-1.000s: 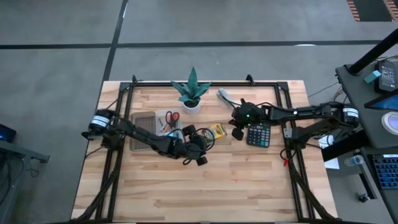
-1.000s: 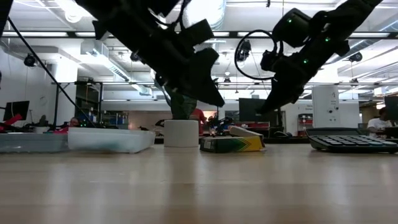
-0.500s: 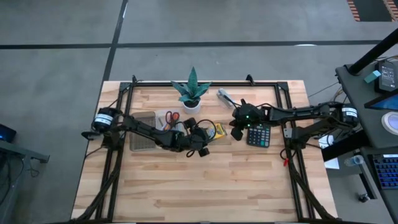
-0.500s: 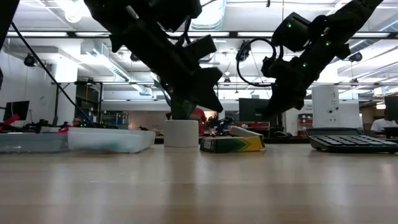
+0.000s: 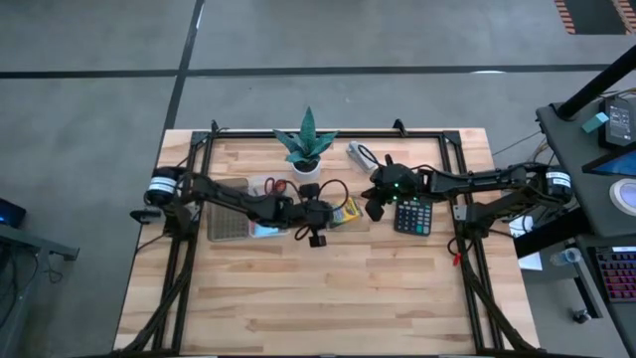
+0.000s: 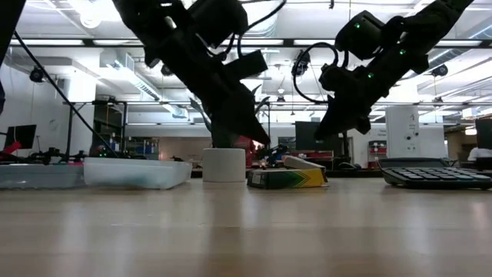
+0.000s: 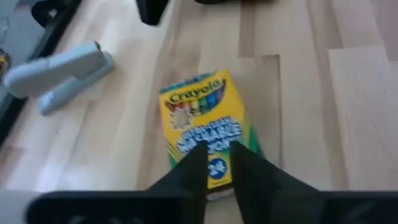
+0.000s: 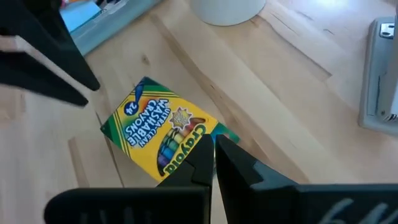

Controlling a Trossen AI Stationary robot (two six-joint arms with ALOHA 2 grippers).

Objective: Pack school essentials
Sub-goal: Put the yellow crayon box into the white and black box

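The yellow-green crayon box [image 5: 347, 211] lies flat on the table right of centre; it also shows in both wrist views [image 7: 204, 127] [image 8: 158, 134]. My left gripper [image 5: 332, 217] [image 7: 219, 167] hovers at the box's left end, open by only a narrow gap. My right gripper [image 5: 367, 207] [image 8: 214, 158] hangs over the box's right end, shut. In the low view both grippers [image 6: 257, 138] [image 6: 321, 135] sit above the box [image 6: 288, 178]. Red-handled scissors [image 5: 274, 186] and the light-blue notepad [image 5: 264, 230] lie by the tray [image 5: 227, 211].
A potted plant in a white pot [image 5: 306, 151] stands near the far edge. A grey stapler [image 5: 360, 154] [image 7: 59, 71] lies right of it. A dark calculator [image 5: 412, 215] sits just right of my right gripper. The near half of the table is bare wood.
My left gripper has swung from nearer the table's near edge toward the far edge, arriving at the crayon box's left end. My right gripper has shifted slightly left, toward the box. The box has stayed where it was.
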